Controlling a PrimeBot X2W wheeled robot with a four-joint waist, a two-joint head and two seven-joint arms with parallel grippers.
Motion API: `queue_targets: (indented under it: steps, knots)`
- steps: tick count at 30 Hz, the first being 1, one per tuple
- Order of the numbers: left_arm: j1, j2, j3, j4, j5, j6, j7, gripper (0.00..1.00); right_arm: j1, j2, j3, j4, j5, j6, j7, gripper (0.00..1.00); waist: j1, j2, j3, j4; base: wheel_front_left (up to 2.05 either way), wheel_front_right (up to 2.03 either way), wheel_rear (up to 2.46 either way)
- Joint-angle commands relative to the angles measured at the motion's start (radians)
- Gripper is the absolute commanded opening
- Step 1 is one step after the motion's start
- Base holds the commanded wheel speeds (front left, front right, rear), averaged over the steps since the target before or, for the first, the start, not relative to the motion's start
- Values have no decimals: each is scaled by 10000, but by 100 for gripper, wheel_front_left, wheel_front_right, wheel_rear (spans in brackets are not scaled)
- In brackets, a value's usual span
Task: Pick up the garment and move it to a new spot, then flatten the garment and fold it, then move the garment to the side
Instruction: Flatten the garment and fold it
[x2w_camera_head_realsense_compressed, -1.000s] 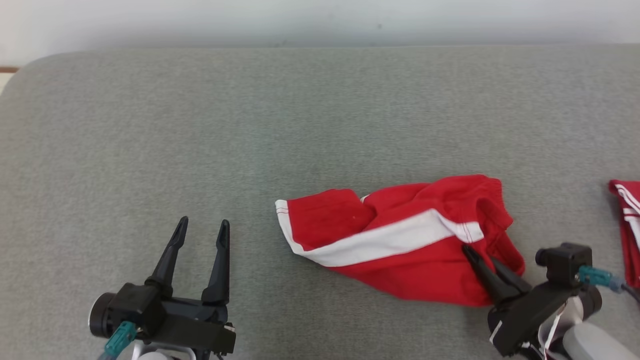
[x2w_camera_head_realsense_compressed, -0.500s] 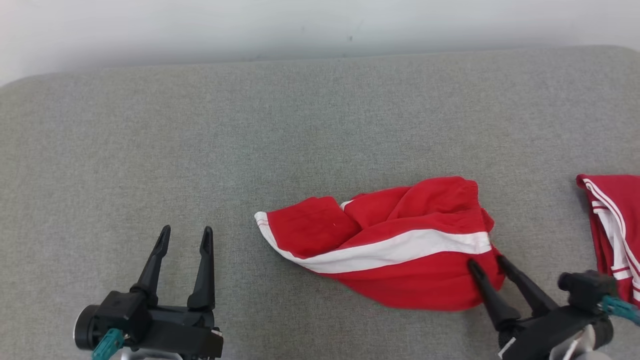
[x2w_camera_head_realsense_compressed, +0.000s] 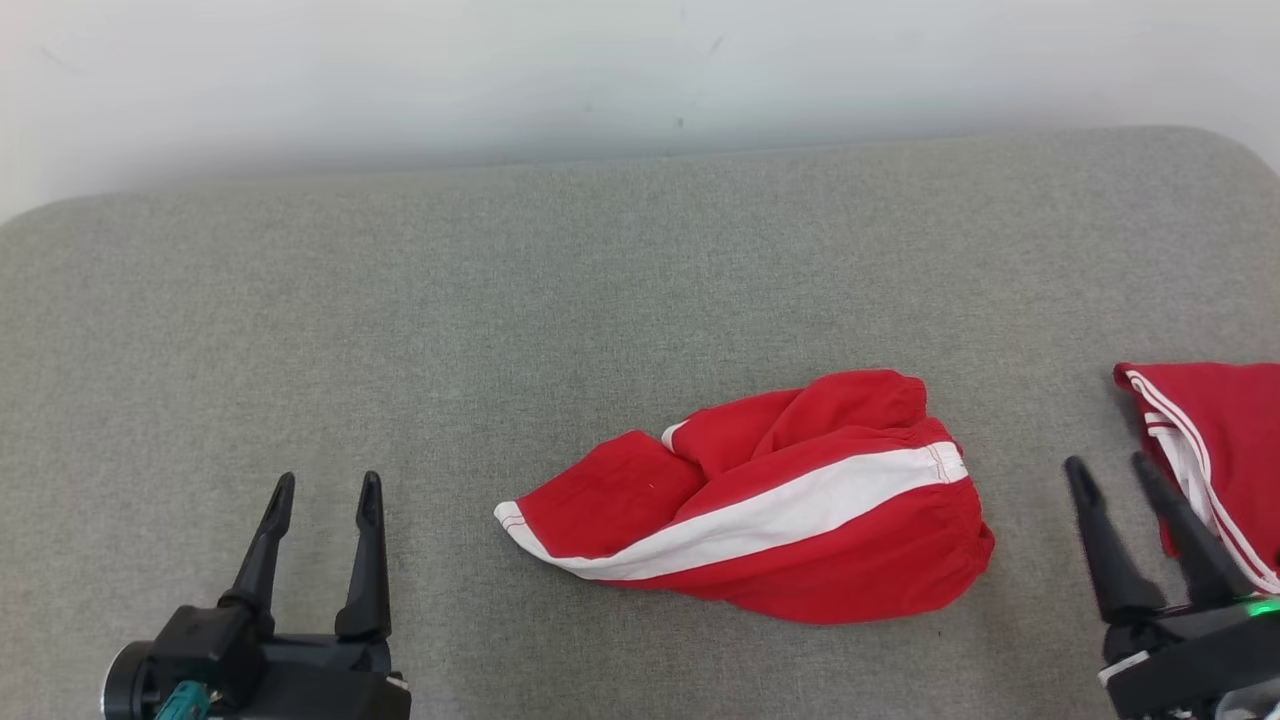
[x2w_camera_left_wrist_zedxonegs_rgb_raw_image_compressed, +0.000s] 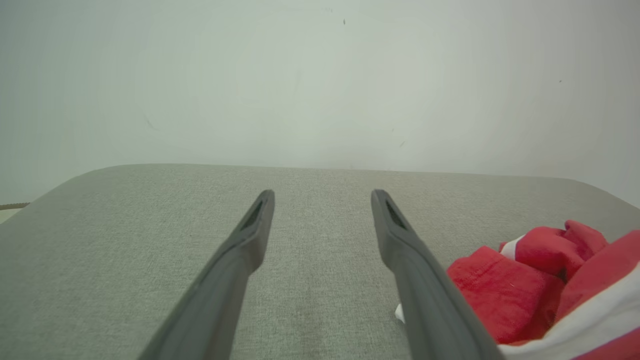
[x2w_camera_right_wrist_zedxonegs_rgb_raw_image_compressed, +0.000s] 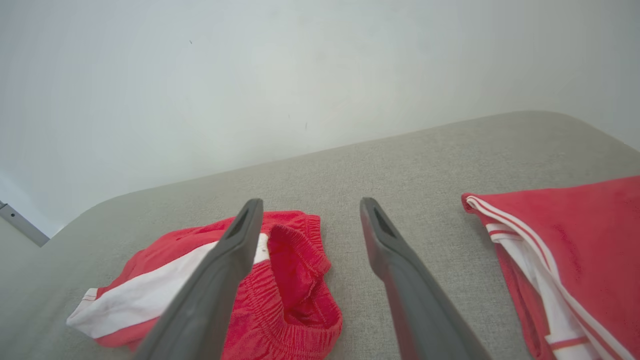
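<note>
1. OK, garment (x2w_camera_head_realsense_compressed: 760, 520): red shorts with a white side stripe, bunched and twisted, lying lower centre-right of the head view on the grey pad (x2w_camera_head_realsense_compressed: 500, 300). Nothing holds it. It's neither flat nor folded, so I'd say flattening is the step in hand.
2. Right gripper (x2w_camera_head_realsense_compressed: 1106, 463): lower right of the head view, fingers moderately apart, empty, clear of the garment. In the right wrist view the elastic waistband (x2w_camera_right_wrist_zedxonegs_rgb_raw_image_compressed: 295, 260) gapes at lower centre, close in front of this gripper.
3. Left gripper (x2w_camera_head_realsense_compressed: 327, 482): lower left, fingers moderately apart, empty, well apart from the hem end.
4. Risk: the cloth is layered. A pinch at the waistband may catch one layer only, and a pull then opens the shorts like a bag instead of spreading them.
5. Risk: second red garment (x2w_camera_head_realsense_compressed: 1220, 440) sits at the right edge, just beside the right gripper. A wide swing or sloppy grasp there could snag or drag it.
6. Risk: the pad's weave likely grips fabric, so dragging may bunch the shorts up again.
7. Surface and room: the pad has rounded corners. Behind it is a plain pale wall (x2w_camera_head_realsense_compressed: 600, 70) with a few small marks.
</note>
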Motion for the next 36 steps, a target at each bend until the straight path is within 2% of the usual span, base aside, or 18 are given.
queue_targets:
  steps: [1, 5, 8, 15, 21, 36]
  knots:
    - [223, 77, 44, -80, -31, 75, 13, 100, 129, 104, -257, -171, -258, -4, 12, 100, 1, 0, -92, -14, 0, 0, 0]
    - [447, 175, 99, -320, 60, 217, 104, 100, 220, 767, -1306, -734, -1307, -4, 82, 100, 1, 0, -293, -30, 0, 0, 0]
    - [614, 237, 87, -497, 78, 252, 180, 100, 179, 1300, -1733, -1100, -2244, -4, 229, 100, 1, 0, -402, -10, 0, 0, 0]
    - [906, 292, -100, -693, 153, 302, 262, 100, 438, 2038, -1155, -1527, -3564, -4, 578, 100, 1, 0, -639, 38, 0, 0, 0]
    - [1153, 349, -220, -561, 146, 282, 310, 100, 915, 2215, -756, -1608, -4229, -4, 681, 100, 1, 0, -893, 53, 0, 0, 0]
    - [1173, 569, -127, -306, 191, 516, 509, 100, 1673, 2774, -674, -1883, -4875, -4, 901, 100, 1, 0, -1132, -29, 0, 0, 0]
